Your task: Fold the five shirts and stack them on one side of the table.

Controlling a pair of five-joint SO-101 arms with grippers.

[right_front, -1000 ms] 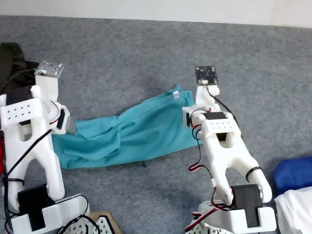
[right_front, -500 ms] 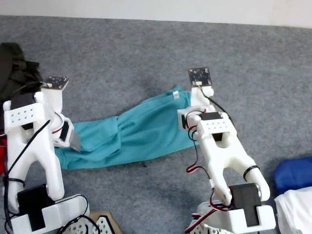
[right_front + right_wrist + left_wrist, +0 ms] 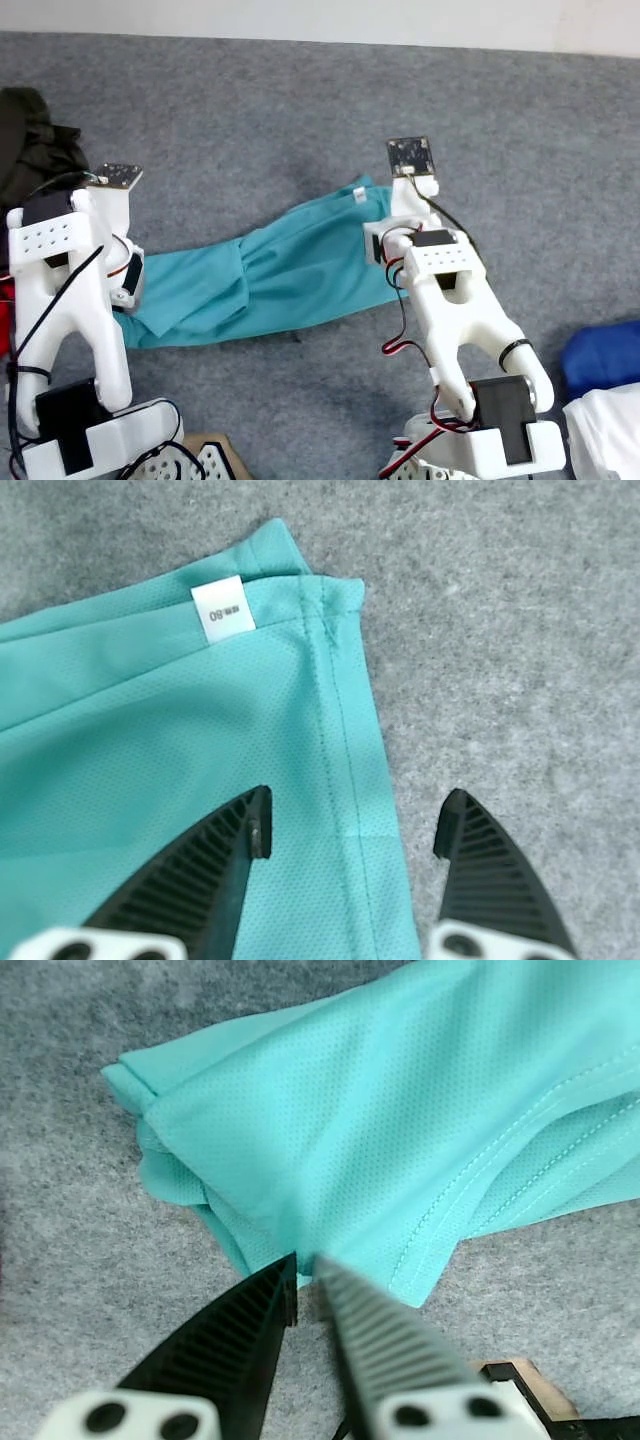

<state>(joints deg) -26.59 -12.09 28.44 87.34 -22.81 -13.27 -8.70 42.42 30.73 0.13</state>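
Observation:
A teal shirt [image 3: 290, 270] lies stretched across the grey carpet between the two arms. My left gripper [image 3: 133, 288] is at its left end. In the left wrist view its fingertips [image 3: 305, 1260] are pinched together on a fold of the teal shirt [image 3: 400, 1130]. My right gripper [image 3: 383, 243] hovers over the shirt's right end. It stands open in the right wrist view [image 3: 360, 815], straddling the stitched side edge of the shirt [image 3: 150, 740] just below a white label [image 3: 222, 608].
A dark garment [image 3: 30, 140] is bunched at the far left. A blue garment [image 3: 600, 355] and a white one [image 3: 605, 430] lie at the near right edge. A brown board [image 3: 200, 448] sits by the left arm's base. Bare grey carpet [image 3: 250, 110] stretches behind the shirt.
The left arm has swung down onto the shirt's left end, and that end has drawn in slightly to the right. The right arm has shifted a little left.

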